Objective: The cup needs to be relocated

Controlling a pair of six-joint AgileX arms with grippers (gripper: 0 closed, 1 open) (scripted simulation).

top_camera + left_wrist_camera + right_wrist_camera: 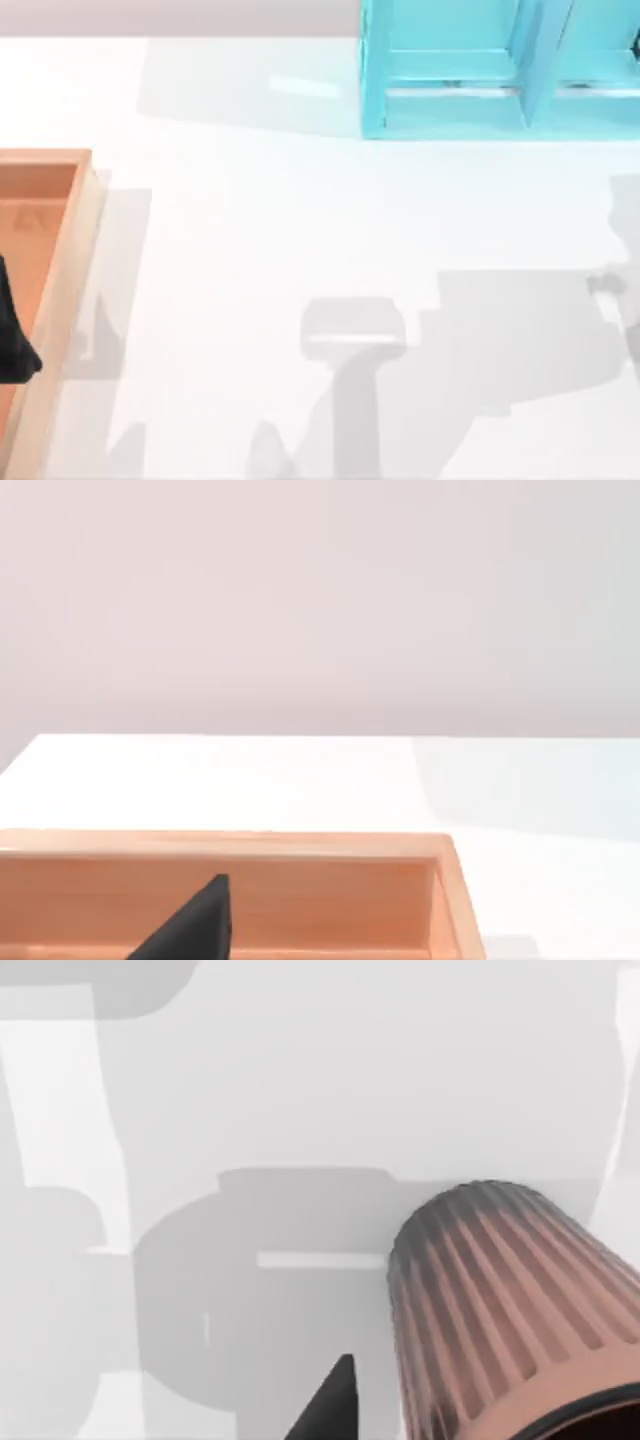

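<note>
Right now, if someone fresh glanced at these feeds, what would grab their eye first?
Probably the ribbed reddish-brown cup, looming close in the right wrist view above the white table. Next, the bright turquoise shelf unit at the table's far edge, right of centre in the top view. Then the orange wooden tray at the table's left edge, with a dark part of the left arm over it.

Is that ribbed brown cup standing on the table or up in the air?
Cannot tell for sure. The cup looms beside the right wrist camera, angled, base end toward the white table; no contact shows.
</note>
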